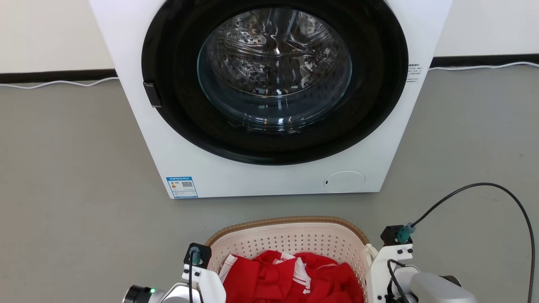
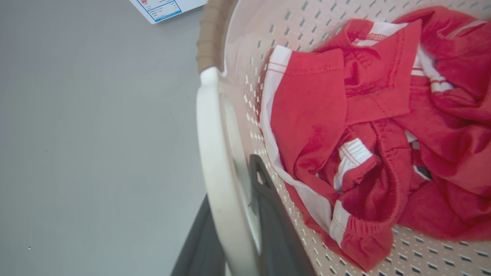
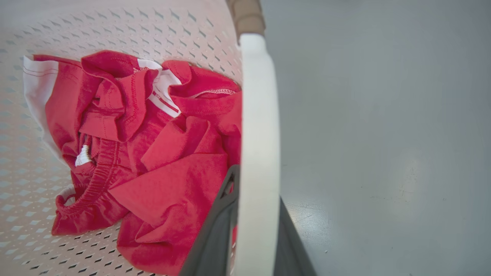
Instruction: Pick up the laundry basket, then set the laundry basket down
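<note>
Slippage is the risk: the cream-white perforated plastic laundry basket (image 1: 290, 240) (brown-rimmed, in front of the white front-loading washing machine (image 1: 379, 160)) is pinched only at its white loop handles (image 2: 211, 134) by the left claw (image 2: 232, 184) and right claw (image 3: 257, 191); uneven lifting could tip out the crumpled red clothes (image 1: 290, 277).

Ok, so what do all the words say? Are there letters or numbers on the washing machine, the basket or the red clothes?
On the blue-edged sticker, low on the washing machine: print and a square code, too small to read.
On the machine's right edge, grey print: too small to read.
The same sticker in the left wrist view: blurred, unreadable.
On the laundry basket and the red clothes: no writing that I can see.
</note>
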{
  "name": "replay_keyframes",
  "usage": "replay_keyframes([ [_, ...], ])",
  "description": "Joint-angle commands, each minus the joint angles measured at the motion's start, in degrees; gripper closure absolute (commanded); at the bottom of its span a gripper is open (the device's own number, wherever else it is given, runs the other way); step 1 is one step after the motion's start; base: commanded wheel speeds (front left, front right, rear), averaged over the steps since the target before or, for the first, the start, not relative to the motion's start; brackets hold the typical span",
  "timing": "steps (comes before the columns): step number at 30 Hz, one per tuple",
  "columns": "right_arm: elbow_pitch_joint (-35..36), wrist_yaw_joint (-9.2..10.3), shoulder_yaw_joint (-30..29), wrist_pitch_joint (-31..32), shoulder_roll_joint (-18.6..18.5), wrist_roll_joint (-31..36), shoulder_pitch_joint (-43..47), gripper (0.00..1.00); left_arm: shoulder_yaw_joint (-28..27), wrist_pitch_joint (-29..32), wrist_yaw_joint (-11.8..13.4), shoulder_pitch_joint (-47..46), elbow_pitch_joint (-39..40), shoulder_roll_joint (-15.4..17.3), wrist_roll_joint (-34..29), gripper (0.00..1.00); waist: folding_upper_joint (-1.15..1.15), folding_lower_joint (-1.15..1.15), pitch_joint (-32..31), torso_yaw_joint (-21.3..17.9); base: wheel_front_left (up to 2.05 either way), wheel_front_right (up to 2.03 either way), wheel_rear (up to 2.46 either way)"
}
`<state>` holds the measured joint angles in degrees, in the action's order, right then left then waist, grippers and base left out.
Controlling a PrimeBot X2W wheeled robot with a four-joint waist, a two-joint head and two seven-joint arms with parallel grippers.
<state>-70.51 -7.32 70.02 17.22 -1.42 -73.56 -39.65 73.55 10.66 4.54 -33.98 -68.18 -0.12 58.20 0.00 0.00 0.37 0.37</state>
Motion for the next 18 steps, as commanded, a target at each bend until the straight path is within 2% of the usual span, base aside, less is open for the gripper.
replay_keyframes([
  [1, -0.7, -0.17, 0.2, -1.4, -1.5, -0.3, -0.9, 1.0, -0.2, -0.1, 1.3, -0.8, -1.3, 3.0, -1.4, 1.0, 0.0, 0.0, 0.1, 0.0, 0.0, 0.0, 0.0],
  [7, -1.1, -0.17, 0.2, -2.6, -1.5, -0.3, -1.7, 1.0, -0.2, -1.4, 2.4, -1.3, -0.2, 3.0, -2.0, 1.0, 0.0, 0.0, 2.5, 0.1, 0.0, 0.0, 0.0],
  [18, -2.3, -0.17, -0.1, -8.1, -1.5, 0.9, -4.7, 1.0, -0.2, -5.5, 8.1, -4.6, 4.6, 3.0, -4.2, 1.0, 0.0, 0.0, 10.4, -0.4, 0.0, 0.0, 0.0],
])
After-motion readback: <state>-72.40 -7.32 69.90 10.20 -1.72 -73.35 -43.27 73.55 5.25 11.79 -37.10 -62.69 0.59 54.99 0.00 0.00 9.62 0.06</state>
